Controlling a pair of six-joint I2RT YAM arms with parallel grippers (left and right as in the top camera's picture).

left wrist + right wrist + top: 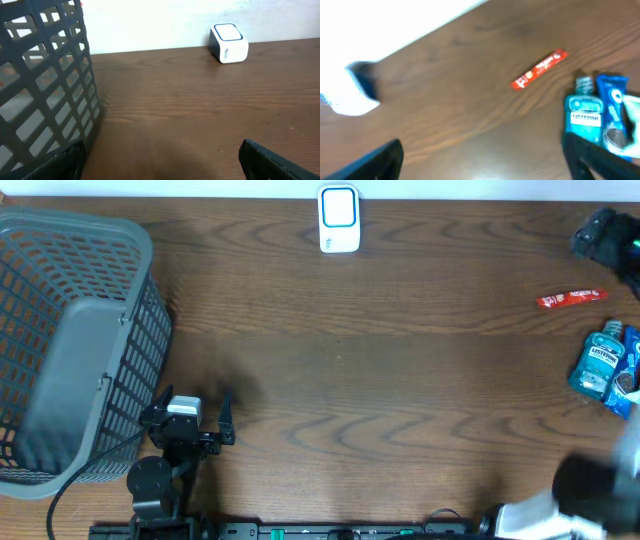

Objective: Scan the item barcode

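Observation:
The white barcode scanner (338,220) with a blue-framed face stands at the table's far edge; it also shows in the left wrist view (229,43) and, blurred, in the right wrist view (357,92). Four items lie at the right: a red packet (572,299) (540,68), a blue mouthwash bottle (598,360) (585,117), a blue cookie pack and a pale green packet. My right gripper (482,165) is open and empty, high above the table beyond the mouthwash bottle. My left gripper (190,405) (160,165) is open and empty beside the basket.
A grey mesh basket (70,340) (45,80) fills the left end of the table, close to my left gripper's left finger. My right gripper is held high at the far right corner. My right arm (590,490) is a blur at the front right.

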